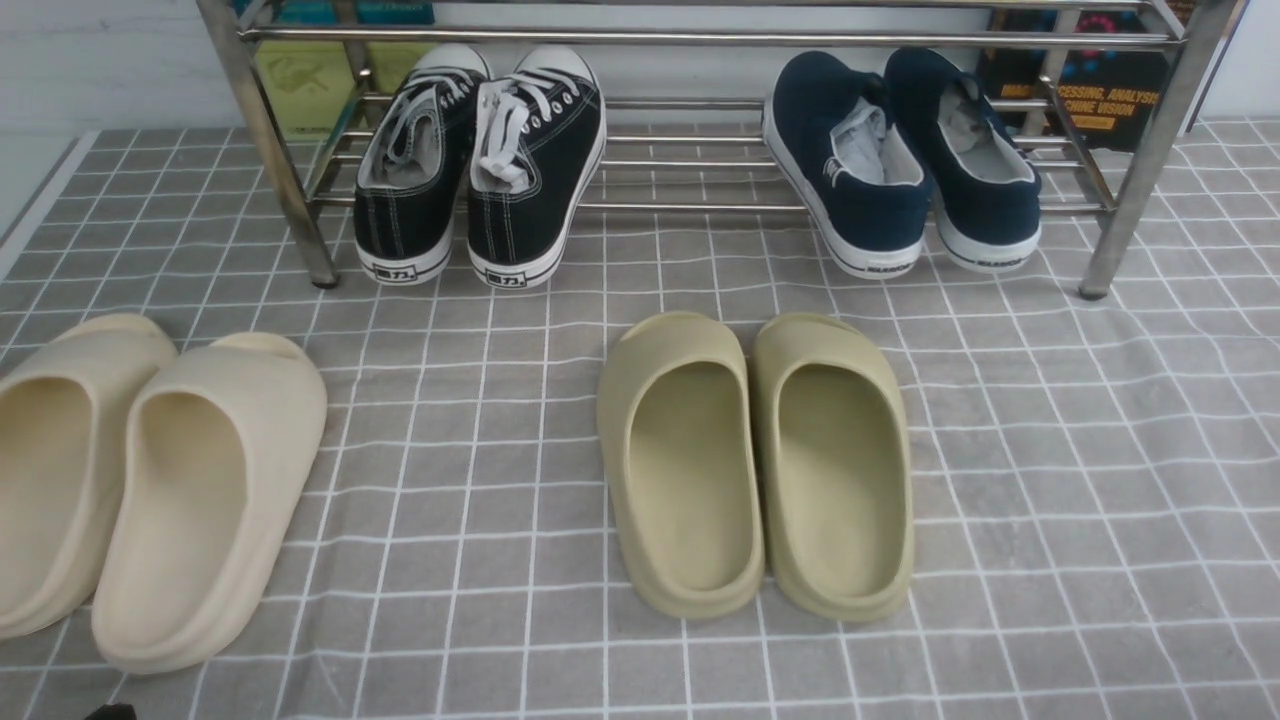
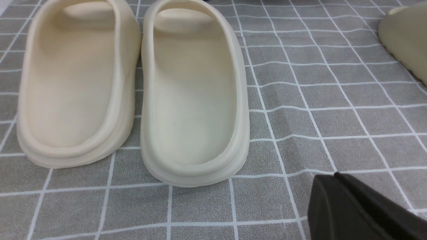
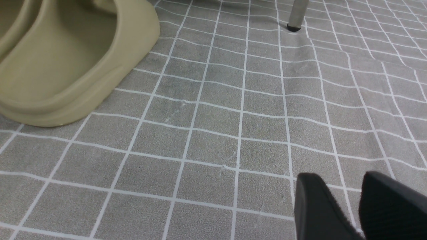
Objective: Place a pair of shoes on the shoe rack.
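1. Showing a pair of black canvas low-top sneakers with white laces and white rubber toe caps lying on the lower shelf of the shiny steel tube shoe rack, toward its left end, heels jutting past the front bar.
2. Showing navy slip-on shoes lying on that shelf, toward the right end.
3. Showing beige foam slides and olive foam slides resting on the grey gridded cloth.
4. Holding the black left gripper closed.
5. Holding the black right gripper open above the cloth.
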